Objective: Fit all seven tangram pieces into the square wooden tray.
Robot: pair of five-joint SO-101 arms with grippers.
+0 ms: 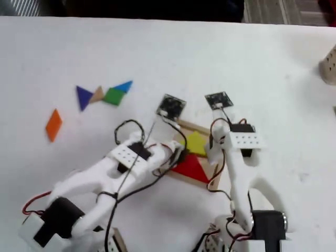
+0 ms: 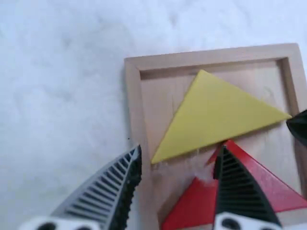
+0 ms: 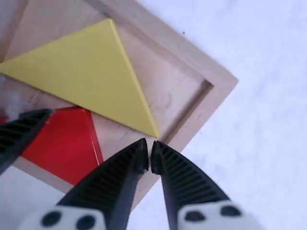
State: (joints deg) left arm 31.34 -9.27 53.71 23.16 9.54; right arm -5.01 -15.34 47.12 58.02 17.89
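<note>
Left gripper (image 2: pixel 180 151) is spread wide, straddling the tray's (image 2: pixel 132 105) wall, with one finger over red (image 2: pixel 194 203). Right gripper (image 3: pixel 149 144) is pressed together, tips at yellow's (image 3: pixel 81 67) corner, pinching nothing. In the high view yellow sits at twelve in the tray and red at six, while the loose pieces (image 1: pixel 113 96) wait out at ten o'clock. Best play, I'd say: nudge red snug into its corner, low and slow, never riding up on yellow. No legible writing anywhere.
</note>
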